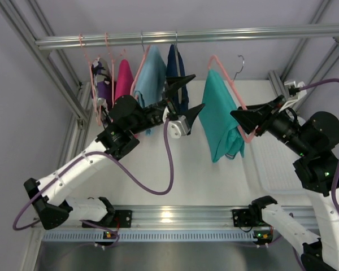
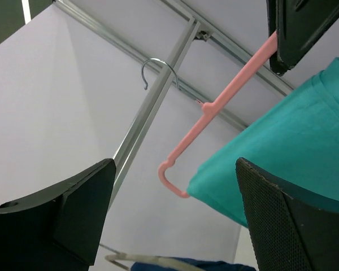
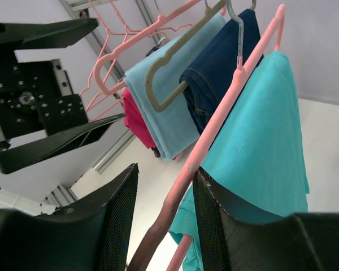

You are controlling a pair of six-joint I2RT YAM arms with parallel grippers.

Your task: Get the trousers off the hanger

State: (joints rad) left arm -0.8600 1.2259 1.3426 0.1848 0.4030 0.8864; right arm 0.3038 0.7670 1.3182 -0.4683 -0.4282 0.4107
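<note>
I am pinching the hanger [image 3: 214,131] in the right gripper [image 3: 165,180] to steady it, while the left gripper [image 1: 198,90] is hovering wide open beside the hanger, ready for the trousers [image 1: 220,116].

Trousers [image 1: 220,113]: plain teal, no print. Hanger [image 1: 226,75]: salmon pink, with a silver hook [image 1: 240,61].

Toward 11 o'clock in the top view, the hanging garments are coloured as follows:
- purple garment [image 1: 101,89]
- magenta garment [image 1: 124,79]
- sky-blue garment [image 1: 152,76]
- navy garment [image 1: 174,65], on a grey-beige hanger [image 3: 169,62]

Left gripper [image 1: 196,90] and right gripper [image 3: 165,169]: black. The finger pads [image 2: 282,226] carry a fine dotted texture.

Left arm [image 1: 73,169] and right arm [image 1: 282,217]: white shells with black joints. Cable [image 1: 172,164]: purple. Table [image 1: 186,169]: white. Rail [image 1: 214,36] at 12 o'clock: silver metal.
</note>
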